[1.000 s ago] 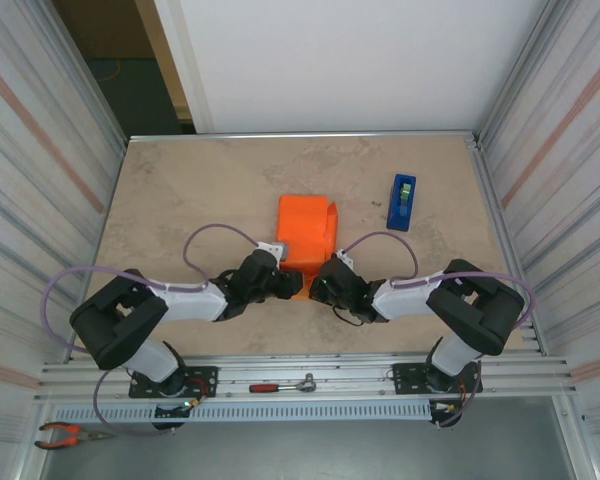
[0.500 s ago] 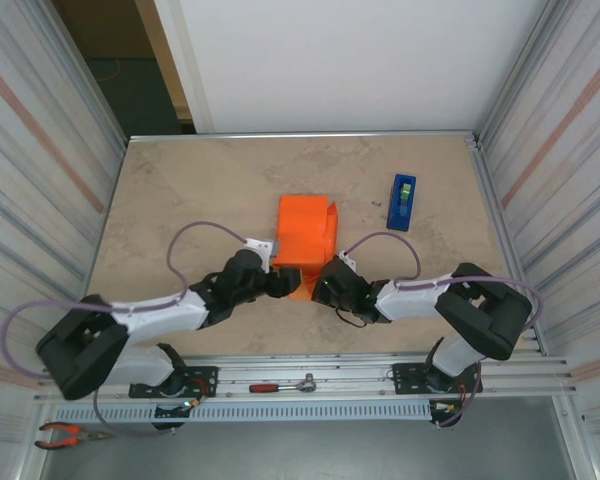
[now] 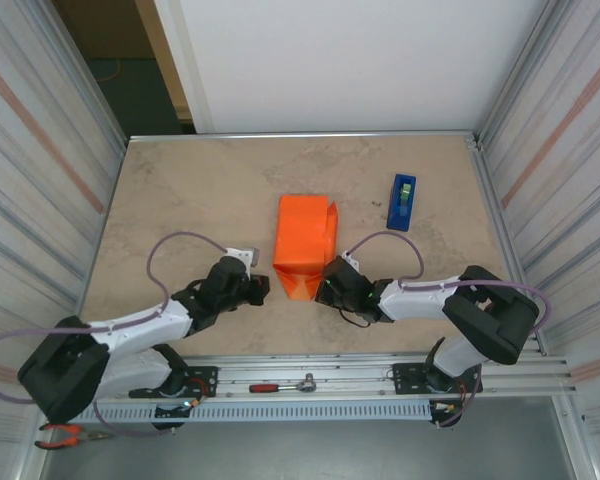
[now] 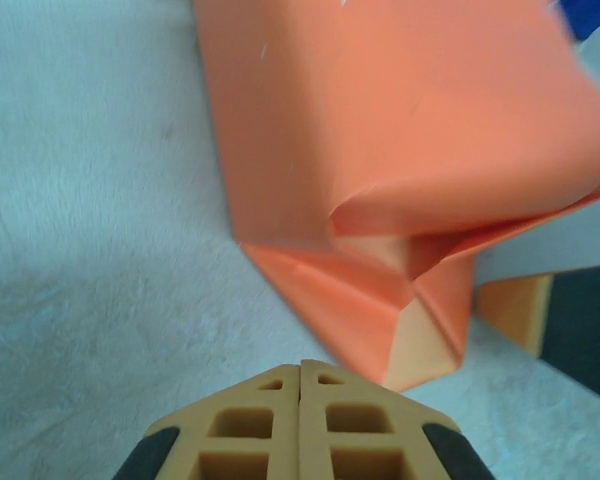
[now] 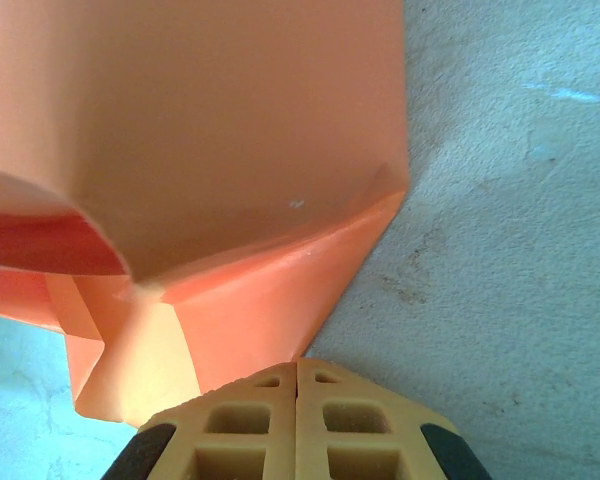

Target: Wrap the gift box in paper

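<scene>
The orange paper (image 3: 305,240) lies folded into a package at the table's middle, and the gift box is hidden inside it. The near end of the paper (image 4: 380,300) is creased into a pointed flap lying on the table. My left gripper (image 3: 261,291) is shut and empty, just left of that flap and apart from it; its tip (image 4: 300,366) points at the flap's corner. My right gripper (image 3: 324,291) is shut at the flap's right edge, its tip (image 5: 297,364) touching the paper (image 5: 230,150).
A blue tape dispenser (image 3: 402,202) stands to the right of the package. A red-handled tool (image 3: 280,386) lies on the front rail and pliers (image 3: 65,433) at the bottom left. Corrugated walls close in both sides.
My left arm has drawn back to the left, off the package's near end. The near flap now shows spread on the table. The right gripper has hardly moved.
</scene>
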You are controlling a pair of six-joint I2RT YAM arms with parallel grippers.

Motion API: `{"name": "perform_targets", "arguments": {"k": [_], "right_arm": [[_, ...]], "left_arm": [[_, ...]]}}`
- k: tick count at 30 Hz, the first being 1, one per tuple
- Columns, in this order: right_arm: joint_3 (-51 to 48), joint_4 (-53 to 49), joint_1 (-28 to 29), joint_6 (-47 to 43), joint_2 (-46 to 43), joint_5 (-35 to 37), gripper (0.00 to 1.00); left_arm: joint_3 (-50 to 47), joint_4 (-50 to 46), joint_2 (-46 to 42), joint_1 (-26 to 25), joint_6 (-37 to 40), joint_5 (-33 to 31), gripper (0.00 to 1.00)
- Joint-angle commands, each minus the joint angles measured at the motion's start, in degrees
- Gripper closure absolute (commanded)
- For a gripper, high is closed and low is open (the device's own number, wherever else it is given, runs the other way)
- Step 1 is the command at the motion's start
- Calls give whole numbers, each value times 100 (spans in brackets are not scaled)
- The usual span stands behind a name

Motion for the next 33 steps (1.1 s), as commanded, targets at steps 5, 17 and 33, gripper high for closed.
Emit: {"name": "perform_targets", "arguments": {"k": [5, 17, 33], "right_arm": [[237, -138, -19, -165, 55, -82, 100], [646, -34, -1, -241, 610, -189, 100], [244, -18, -135, -236, 118, -248, 100]], "left_arm": [[524, 407, 910, -260, 226, 194, 100], [1294, 786, 2343, -629, 284, 128, 100], [1364, 227, 1475, -685, 230, 56, 99]]}}
